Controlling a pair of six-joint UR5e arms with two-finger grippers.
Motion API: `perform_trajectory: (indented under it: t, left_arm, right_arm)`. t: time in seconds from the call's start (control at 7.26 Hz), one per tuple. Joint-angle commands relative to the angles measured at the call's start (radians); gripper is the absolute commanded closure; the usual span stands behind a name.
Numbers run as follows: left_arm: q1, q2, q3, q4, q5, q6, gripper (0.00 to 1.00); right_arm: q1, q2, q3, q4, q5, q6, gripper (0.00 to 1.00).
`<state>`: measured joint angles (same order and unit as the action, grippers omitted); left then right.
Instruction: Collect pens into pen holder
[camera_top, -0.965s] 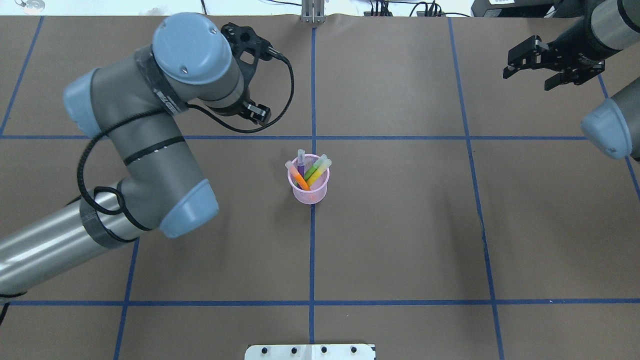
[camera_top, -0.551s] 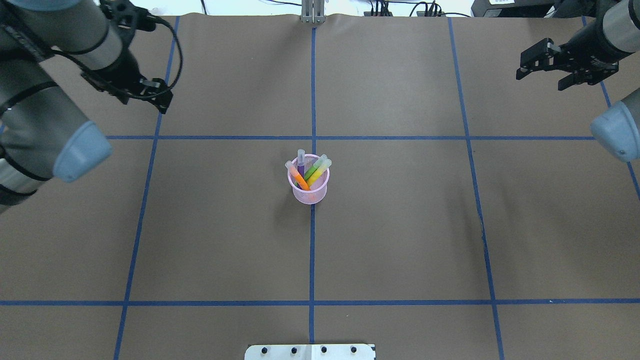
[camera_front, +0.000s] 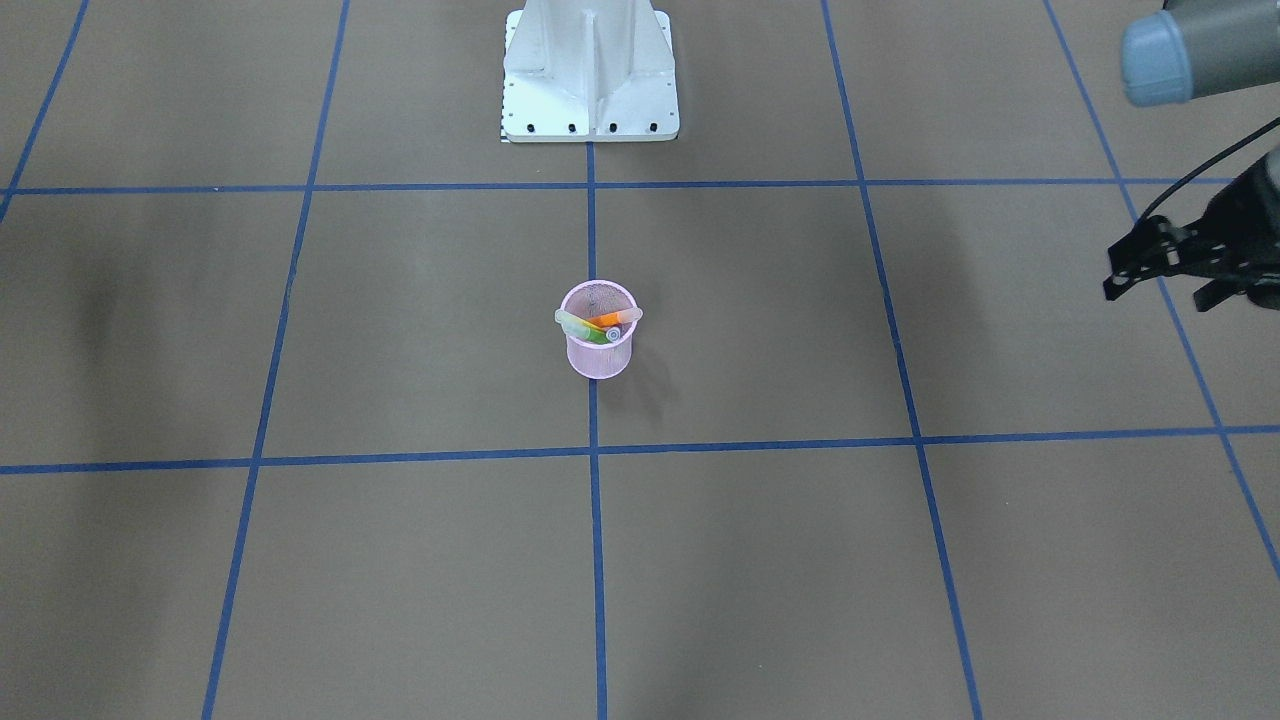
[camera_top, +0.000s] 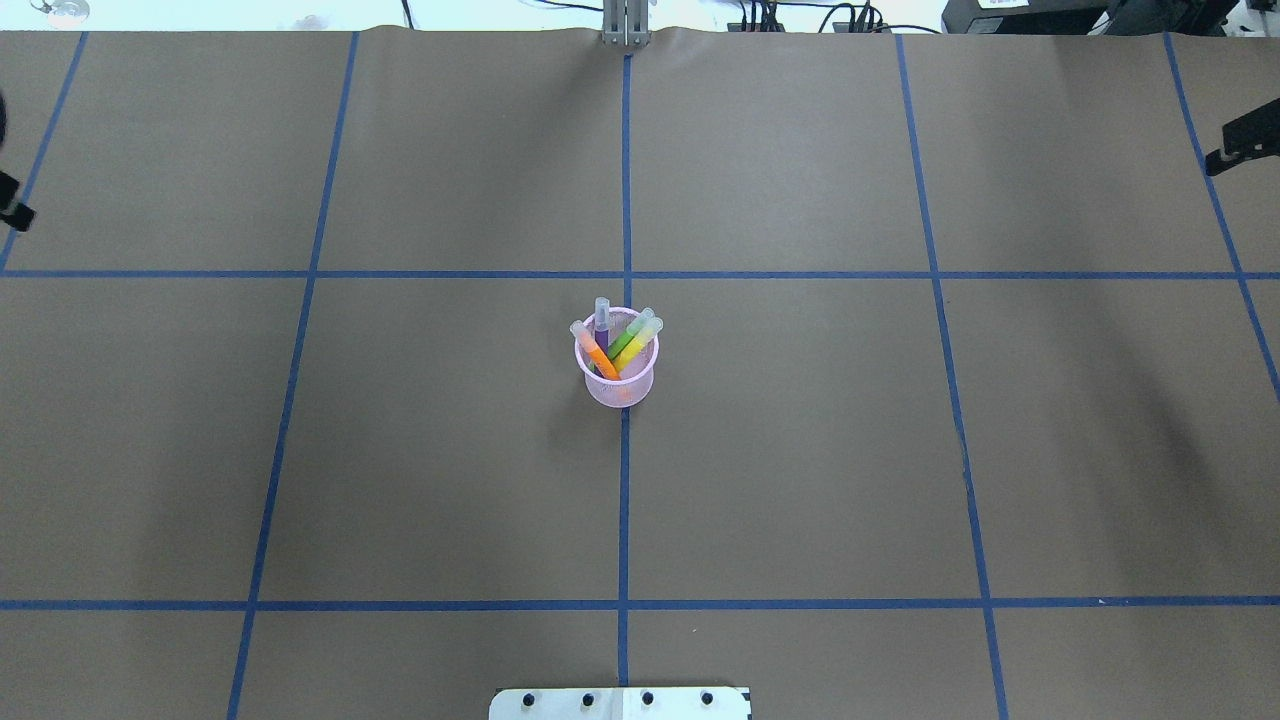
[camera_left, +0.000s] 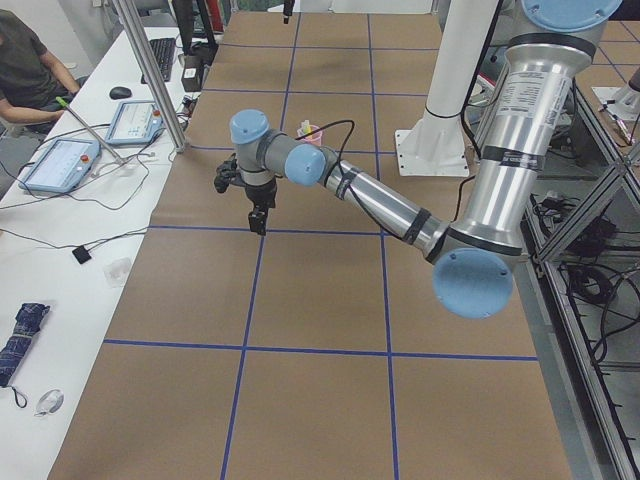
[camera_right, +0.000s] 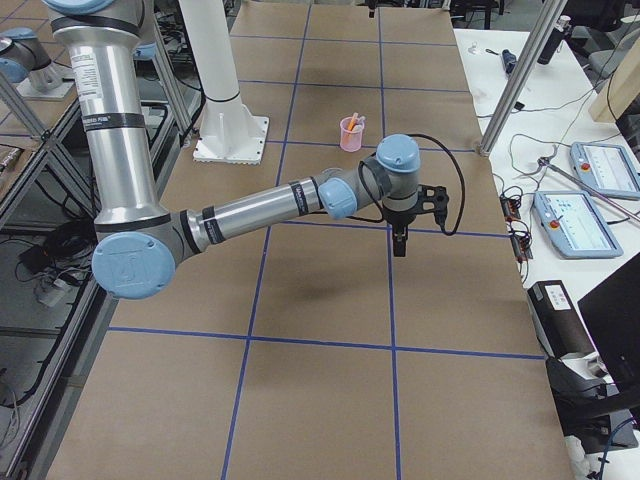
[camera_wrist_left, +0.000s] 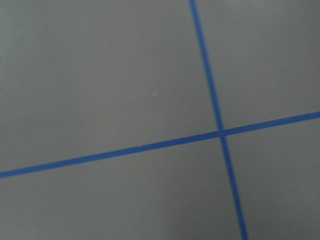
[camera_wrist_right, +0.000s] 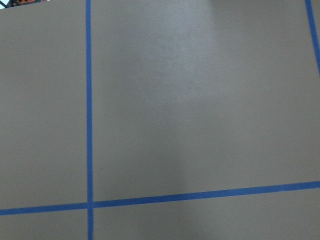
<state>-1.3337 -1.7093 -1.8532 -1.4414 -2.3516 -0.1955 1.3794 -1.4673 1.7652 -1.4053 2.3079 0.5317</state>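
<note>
The pink mesh pen holder (camera_top: 617, 385) stands upright at the table's middle, on a blue tape line. It also shows in the front view (camera_front: 598, 355). It holds the orange pen (camera_top: 601, 360), the purple pen (camera_top: 602, 337), the green pen (camera_top: 624, 344) and the yellow pen (camera_top: 633, 351), cap ends up. My left gripper (camera_front: 1160, 290) is open and empty, far off to the cup's side. In the overhead view only a sliver of it (camera_top: 12, 210) shows. My right gripper (camera_top: 1240, 145) shows one finger at the edge, with bare table beside its tip. It looks open and empty.
The robot's white base plate (camera_front: 590, 80) sits at the near edge, in front of the cup. Blue tape lines (camera_top: 625, 520) grid the brown table. A side bench with tablets (camera_left: 60, 160) and a seated person (camera_left: 20, 60) lies beyond the far edge.
Both arms have swung outward, away from the cup. The left arm has almost left the overhead view on the left, the right arm on the right. The cup and pens have not moved.
</note>
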Motion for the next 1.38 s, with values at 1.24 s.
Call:
perform_trajectory:
  t: [1.24]
  left_arm:
    - [-0.317,0.146,0.117,-0.054,0.003,0.261,0.00]
  right_arm:
    - [0.179,-0.162,-0.042,-0.204,0.045,-0.455,0.00]
